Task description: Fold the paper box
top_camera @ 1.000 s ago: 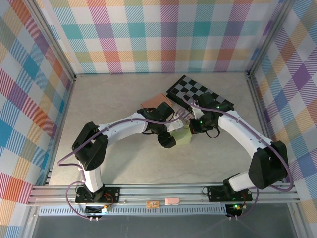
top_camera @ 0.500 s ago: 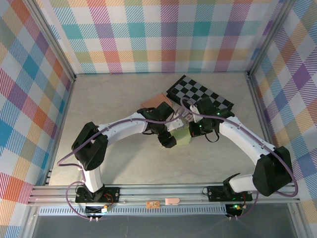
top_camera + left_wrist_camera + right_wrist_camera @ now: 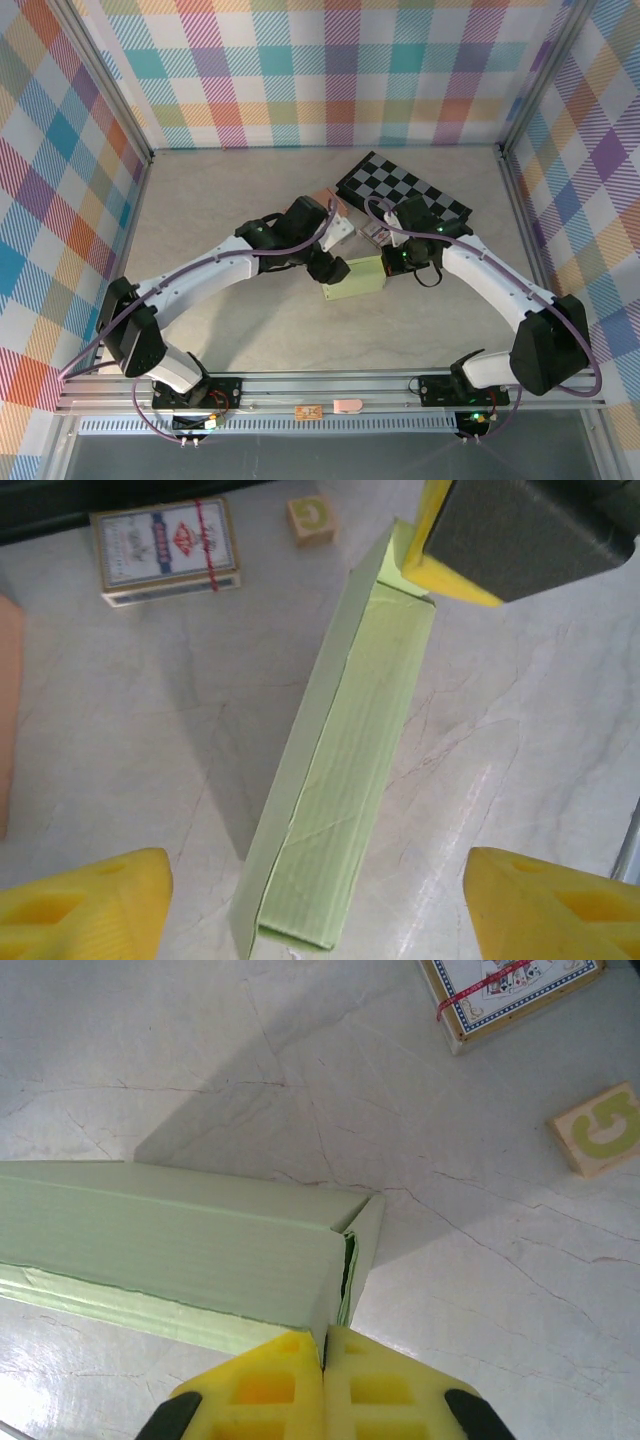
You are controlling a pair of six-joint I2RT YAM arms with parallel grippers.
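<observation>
Right gripper (image 3: 323, 1348) on ribbed green box (image 3: 170, 1242)

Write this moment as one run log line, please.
left gripper: open over paper box | right gripper: shut on paper box end corner | paper box: held up off table

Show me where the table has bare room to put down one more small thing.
Two bare patches: the far-left table, between the left wall and the left arm; and the near strip below the paper box, between that arm and the right arm. It is crowded around the box, card deck, block and checkered mat.
</observation>
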